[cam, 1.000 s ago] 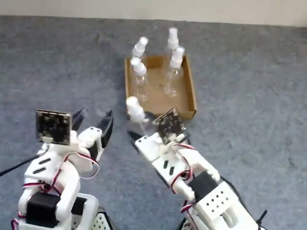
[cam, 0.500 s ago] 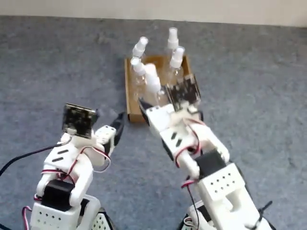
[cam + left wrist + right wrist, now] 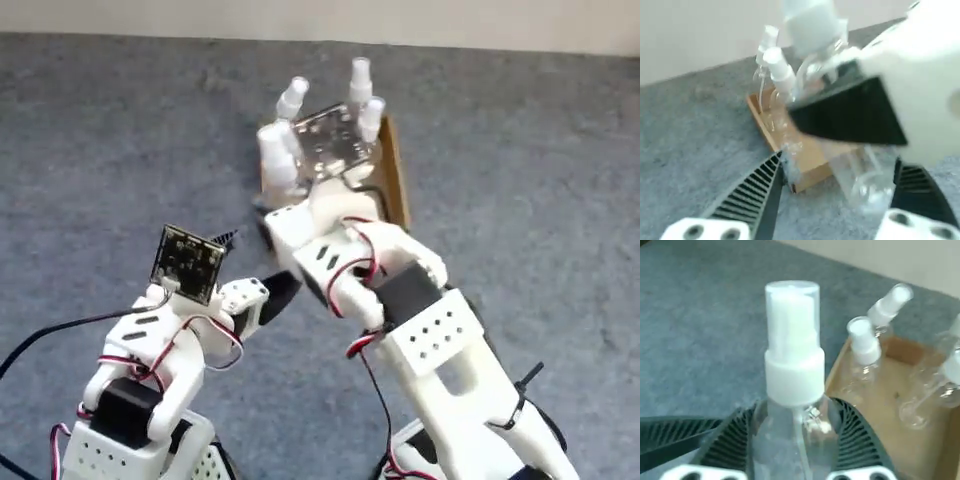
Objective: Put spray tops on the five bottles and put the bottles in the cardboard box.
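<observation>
Clear bottle [image 3: 791,385] held, at box [image 3: 883,404] rim

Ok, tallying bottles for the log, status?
Right gripper shut on capped bottle, at cardboard box edge. Left gripper open, empty, alongside. Four other bottles stand in box.

1. Robotics lab or maker bench, a test setup rather than a lived-in room.
2. Two white plastic robot arms [image 3: 440,340] sit side by side, with black motors [image 3: 120,412] exposed at the joints.
3. A bare circuit board [image 3: 187,263] sits on each wrist. Loose red and white wires [image 3: 365,262] loop along the arms, and a black cable [image 3: 50,335] trails off the edge.
4. The work surface has a grey carpet-like cover [image 3: 520,150], with a plain pale wall [image 3: 300,18] behind.
5. Simple props: a cardboard box [image 3: 396,190] and clear spray bottles [image 3: 360,80].
</observation>
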Tool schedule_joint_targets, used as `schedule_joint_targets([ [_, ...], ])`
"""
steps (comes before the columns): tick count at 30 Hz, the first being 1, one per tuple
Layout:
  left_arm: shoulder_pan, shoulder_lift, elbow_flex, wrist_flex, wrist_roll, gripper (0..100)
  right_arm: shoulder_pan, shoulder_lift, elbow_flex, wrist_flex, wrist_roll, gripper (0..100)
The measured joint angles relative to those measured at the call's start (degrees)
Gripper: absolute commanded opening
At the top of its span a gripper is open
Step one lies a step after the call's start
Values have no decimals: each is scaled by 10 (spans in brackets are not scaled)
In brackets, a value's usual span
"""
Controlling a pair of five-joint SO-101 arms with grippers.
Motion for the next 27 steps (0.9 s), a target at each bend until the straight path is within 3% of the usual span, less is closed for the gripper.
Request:
schedule_joint_targets([
  [11,-12,3,15,-16,-28,277,-10,-53,-12,72,40,3],
  [17,-20,5,19,-17,-30,274,84,-36,-12,44,63,3],
  [22,-42,5,36,-20,-30,139,164,21,-12,-63,71,3],
  [27,-98,5,46,-49,-30,5,168,75,11,-179,71,3],
])
